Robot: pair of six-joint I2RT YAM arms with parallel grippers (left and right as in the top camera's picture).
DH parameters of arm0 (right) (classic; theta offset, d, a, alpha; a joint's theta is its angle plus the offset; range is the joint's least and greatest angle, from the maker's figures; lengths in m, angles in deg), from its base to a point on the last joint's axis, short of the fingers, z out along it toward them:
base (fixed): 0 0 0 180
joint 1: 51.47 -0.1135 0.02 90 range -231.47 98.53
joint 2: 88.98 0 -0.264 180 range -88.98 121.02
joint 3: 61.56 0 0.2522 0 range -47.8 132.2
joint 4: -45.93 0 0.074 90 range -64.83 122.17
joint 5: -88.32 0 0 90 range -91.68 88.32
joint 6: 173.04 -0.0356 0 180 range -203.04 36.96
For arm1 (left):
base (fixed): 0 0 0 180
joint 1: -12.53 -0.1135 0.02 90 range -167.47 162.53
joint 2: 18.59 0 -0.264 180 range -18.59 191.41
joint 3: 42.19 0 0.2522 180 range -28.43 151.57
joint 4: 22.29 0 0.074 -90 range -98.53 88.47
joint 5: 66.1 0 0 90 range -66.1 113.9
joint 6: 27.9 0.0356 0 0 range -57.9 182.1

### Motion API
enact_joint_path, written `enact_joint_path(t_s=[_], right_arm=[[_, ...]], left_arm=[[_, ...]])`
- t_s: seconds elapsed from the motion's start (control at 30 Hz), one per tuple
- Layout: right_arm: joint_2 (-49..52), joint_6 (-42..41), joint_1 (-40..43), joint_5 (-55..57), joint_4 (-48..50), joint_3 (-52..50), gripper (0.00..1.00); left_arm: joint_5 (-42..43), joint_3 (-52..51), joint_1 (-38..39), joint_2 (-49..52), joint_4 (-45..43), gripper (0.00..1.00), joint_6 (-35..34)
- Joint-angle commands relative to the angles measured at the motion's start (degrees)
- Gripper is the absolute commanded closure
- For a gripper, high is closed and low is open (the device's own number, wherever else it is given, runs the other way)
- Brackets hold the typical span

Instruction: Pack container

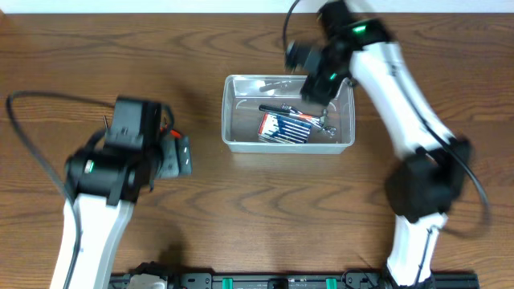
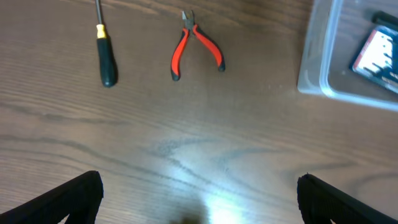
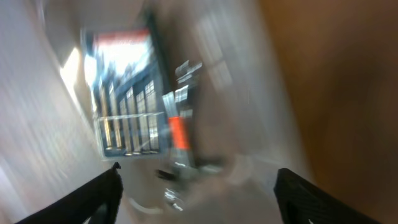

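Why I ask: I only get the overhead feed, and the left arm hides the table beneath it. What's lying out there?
Observer: The left wrist view shows a black-handled screwdriver and red-handled pliers on the table, apart from each other and outside the container.
Operator: Is the left gripper holding either?
Observer: No. The left gripper has its jaws wide open with nothing between them.
Operator: And the right gripper?
Observer: Its view is blurred, but the right gripper shows jaws spread above the blue bit case inside the container.
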Motion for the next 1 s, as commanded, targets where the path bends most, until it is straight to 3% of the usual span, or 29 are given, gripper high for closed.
enact_joint_path(t_s=[0.0, 0.17, 0.33, 0.5, 0.77, 0.97], right_arm=[[-10.51, -7.19, 4.74, 0.55, 0.5, 3.85, 0.09], [-15.85, -13.09, 12.94, 0.42, -2.93, 3.89, 0.04], [-15.67, -16.72, 19.34, 0.31, -6.12, 3.58, 0.06], [-15.52, -16.7, 20.5, 0.26, -6.99, 2.62, 0.07], [-15.5, -16.24, 20.61, 0.48, -6.69, 2.58, 0.07], [-15.5, -16.26, 20.72, 3.32, -6.84, 2.58, 0.07]], left_arm=[[-0.24, 2.43, -1.57, 9.31, -0.66, 0.02, -2.95], [-0.24, 3.37, -6.8, 21.84, -3.58, 0.02, 0.81], [0.11, 3.37, -11.93, 28.81, -9.92, 0.02, 14.23], [5.64, 3.34, -14.47, 32.79, -16.39, 0.02, 24.55], [7.5, 2.84, -15.65, 39.98, -19.04, 0.02, 31.3], [7.5, 2.8, -17.31, 44.22, -20.15, 0.02, 30.77]])
